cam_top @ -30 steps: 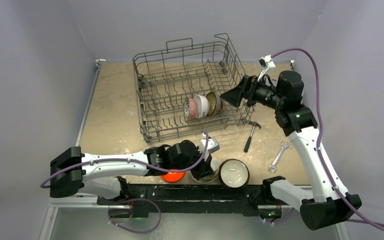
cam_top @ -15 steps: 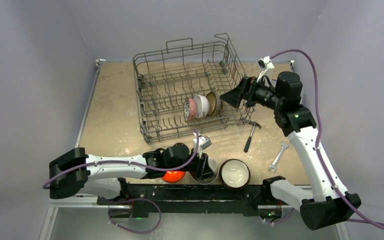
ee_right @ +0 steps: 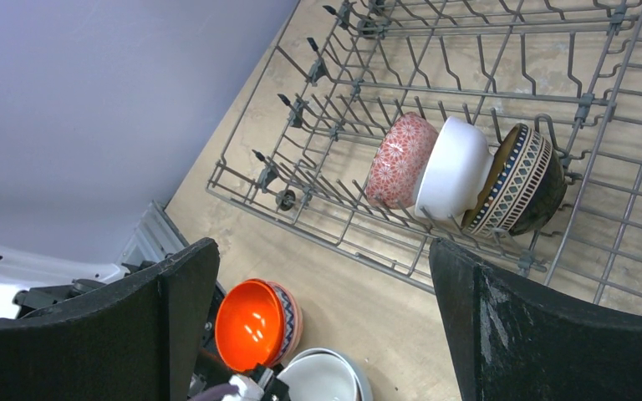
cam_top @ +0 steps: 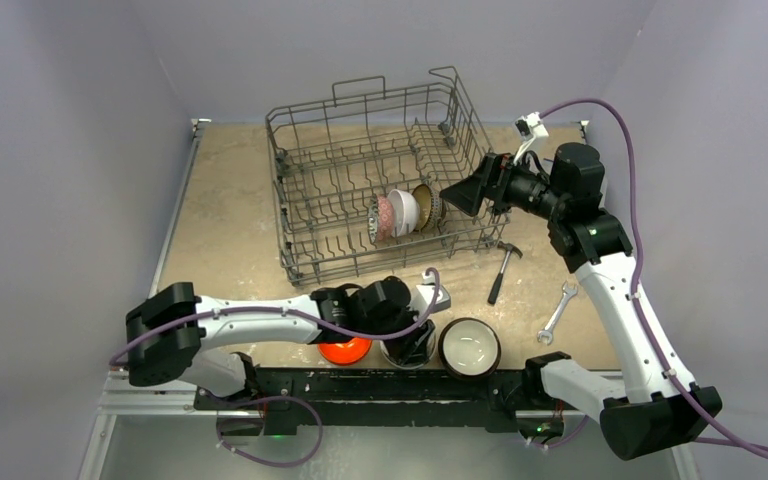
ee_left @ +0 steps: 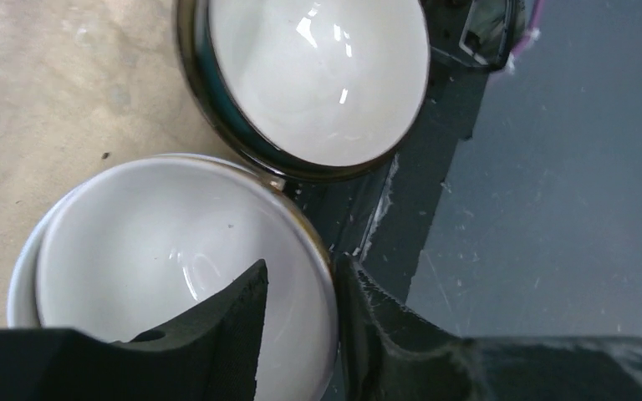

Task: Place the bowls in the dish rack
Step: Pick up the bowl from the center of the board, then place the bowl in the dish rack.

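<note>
Jaws: left gripper point(ee_left: 301, 267) half-open astride white bowl point(ee_left: 159, 242) rim, right gripper point(ee_right: 324, 251) wide, empty. Three bowls point(ee_right: 456, 171) in rack point(cam_top: 360, 92); several left, bottom centre.

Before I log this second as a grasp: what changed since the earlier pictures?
The left end effector moved down and now straddles the rim of the white bowl, jaws apart. The right end effector, the dish rack and the three racked bowls stayed put.
</note>
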You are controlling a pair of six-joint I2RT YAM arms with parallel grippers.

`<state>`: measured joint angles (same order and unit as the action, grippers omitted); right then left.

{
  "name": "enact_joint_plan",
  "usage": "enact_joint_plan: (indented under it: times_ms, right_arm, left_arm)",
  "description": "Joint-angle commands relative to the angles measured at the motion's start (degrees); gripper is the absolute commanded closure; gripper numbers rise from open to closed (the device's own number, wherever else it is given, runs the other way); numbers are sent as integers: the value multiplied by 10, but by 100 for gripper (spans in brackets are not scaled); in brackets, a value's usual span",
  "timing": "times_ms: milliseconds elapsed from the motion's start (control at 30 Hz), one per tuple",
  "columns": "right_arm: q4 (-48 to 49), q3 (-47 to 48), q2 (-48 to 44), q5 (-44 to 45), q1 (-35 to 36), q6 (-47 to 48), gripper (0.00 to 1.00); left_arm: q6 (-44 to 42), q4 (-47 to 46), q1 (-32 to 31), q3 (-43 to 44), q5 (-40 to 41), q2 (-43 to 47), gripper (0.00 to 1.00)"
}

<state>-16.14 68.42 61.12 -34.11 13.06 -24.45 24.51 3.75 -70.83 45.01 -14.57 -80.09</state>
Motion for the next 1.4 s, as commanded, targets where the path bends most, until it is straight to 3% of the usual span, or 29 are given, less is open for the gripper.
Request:
enact_joint_plan:
  times_ms: [0,133,233,433,767,1100,1267,1367]
  right_arm:
    - [23,6,-3,-14,0,0,2]
    - [23,12,-5,-12,-1,-1,2]
    - [22,17,-4,-11,0,-2,2]
    - [36,25,-14,-11,0,-14,1]
    - [39,47,-20,-7,0,-22,1]
    - [49,75,-18,-7,0,-53,1]
    - [62,80,-10,-9,0,-69,1]
    - [61,85,-6,11,0,-62,1]
  left_arm:
    - [-78,85,2,51,-9,-30,71]
    - [-86,84,2,74,-17,-30,91]
    - [-86,85,1,91,-20,-26,100]
    - [-80,73,9,114,-29,-9,100]
    - [-61,-2,93,144,-140,49,100]
    - [-7,-143,264,182,-245,66,100]
    - [64,-264,362,177,-266,61,100]
    - [125,-385,425,153,-286,53,100]
